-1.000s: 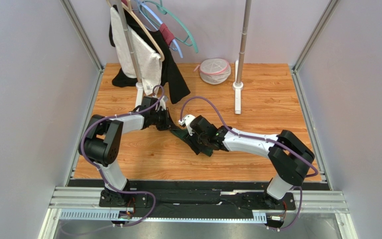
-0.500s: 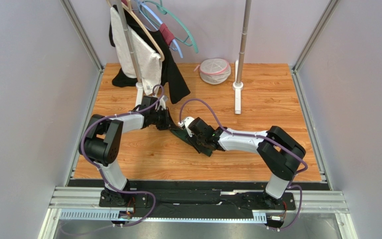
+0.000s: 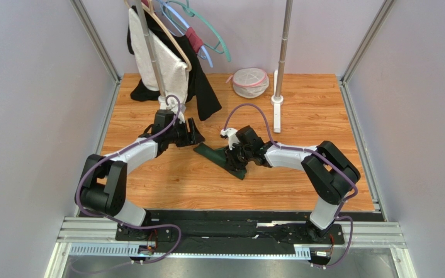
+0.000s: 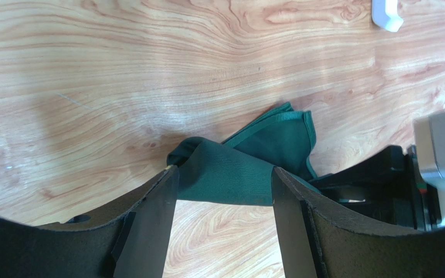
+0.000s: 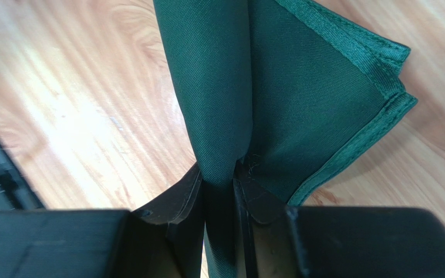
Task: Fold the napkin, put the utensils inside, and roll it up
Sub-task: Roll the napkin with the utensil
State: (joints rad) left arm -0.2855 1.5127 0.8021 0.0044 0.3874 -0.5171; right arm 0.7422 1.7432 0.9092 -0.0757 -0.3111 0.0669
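Bolted at the near edge, two arms reach in over the wood-grain desk [image 3: 167,185]. At mid-desk lies one dark green cloth napkin [image 3: 216,156], bunched into a long slanting roll. The right pincer [image 5: 219,180], slack a second ago, is now clenched on a fold of it. The left pincer [image 4: 223,174] has released the napkin's far-left end and drawn back left, fingers spread. Farther off stand two metal poles [image 3: 281,52], hung clothes [image 3: 169,69] and one round white mesh pouch [image 3: 250,82], between pale walls.

Wooden table [image 3: 167,185] — green napkin [image 3: 213,154] atop
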